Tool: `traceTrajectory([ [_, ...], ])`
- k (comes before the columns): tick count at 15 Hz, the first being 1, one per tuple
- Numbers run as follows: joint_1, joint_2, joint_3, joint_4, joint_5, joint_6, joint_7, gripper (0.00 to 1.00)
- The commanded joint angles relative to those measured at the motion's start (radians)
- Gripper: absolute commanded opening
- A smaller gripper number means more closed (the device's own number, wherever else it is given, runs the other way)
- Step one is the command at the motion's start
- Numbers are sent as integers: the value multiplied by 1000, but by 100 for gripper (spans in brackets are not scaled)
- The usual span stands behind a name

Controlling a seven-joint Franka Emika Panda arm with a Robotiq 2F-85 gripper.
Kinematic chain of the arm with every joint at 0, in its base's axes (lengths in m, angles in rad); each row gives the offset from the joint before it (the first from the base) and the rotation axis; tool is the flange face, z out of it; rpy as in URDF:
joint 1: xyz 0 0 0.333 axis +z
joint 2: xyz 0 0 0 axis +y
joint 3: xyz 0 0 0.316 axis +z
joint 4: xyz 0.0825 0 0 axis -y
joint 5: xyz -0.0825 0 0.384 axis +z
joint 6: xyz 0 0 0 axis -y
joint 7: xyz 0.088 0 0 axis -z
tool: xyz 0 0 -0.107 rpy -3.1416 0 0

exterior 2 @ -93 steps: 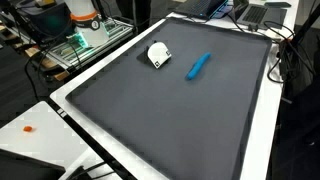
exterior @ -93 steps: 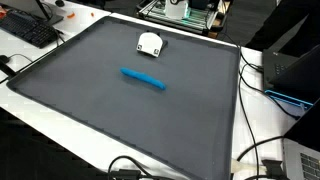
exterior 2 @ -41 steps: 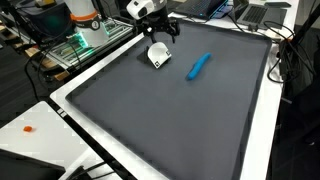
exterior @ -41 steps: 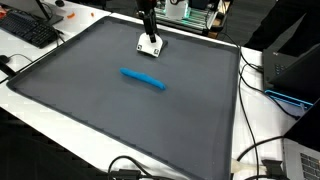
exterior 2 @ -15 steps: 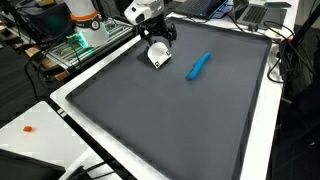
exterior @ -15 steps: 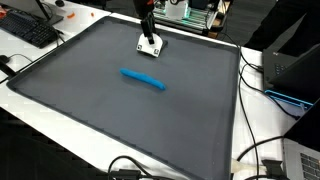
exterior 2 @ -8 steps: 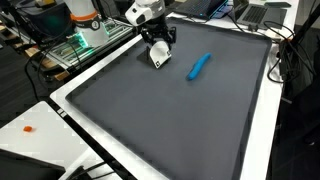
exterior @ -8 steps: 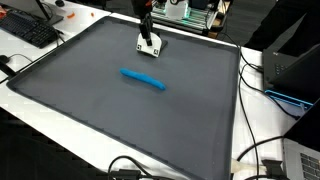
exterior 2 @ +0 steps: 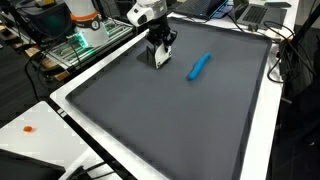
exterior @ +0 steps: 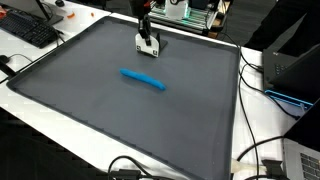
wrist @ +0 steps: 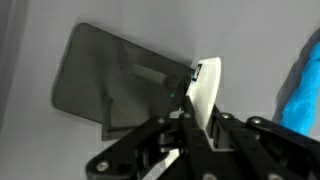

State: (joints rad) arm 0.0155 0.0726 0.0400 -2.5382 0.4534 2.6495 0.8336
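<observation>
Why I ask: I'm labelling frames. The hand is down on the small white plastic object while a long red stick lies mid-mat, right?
No: the long stick is blue, not red, in both exterior views. The hand is down on the small white plastic object.

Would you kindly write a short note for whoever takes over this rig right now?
The hand is shut on the thin edge of the white object, near one edge of the dark mat.
The blue stick lies flat near the middle of the mat, apart from the hand.
Done: grasp on the white object.
Left: the object is not clearly lifted off the mat, and the blue stick is untouched.
</observation>
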Motion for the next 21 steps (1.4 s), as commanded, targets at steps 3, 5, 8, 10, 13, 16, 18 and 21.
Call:
traceTrajectory([
  [3,10,15,-7,8,3,29,57,1],
  [5,10,6,-10,9,-7,19,89,1],
  [8,8,-15,-15,17,-19,-11,162,1],
  [10,9,-40,-17,22,-34,-26,214,1],
  [13,9,-84,-16,33,-89,-62,287,1],
  [16,7,-136,-6,62,-205,-148,347,1],
  [18,9,-158,9,98,-286,-219,343,1],
  [21,27,-160,35,169,-325,-301,278,1],
])
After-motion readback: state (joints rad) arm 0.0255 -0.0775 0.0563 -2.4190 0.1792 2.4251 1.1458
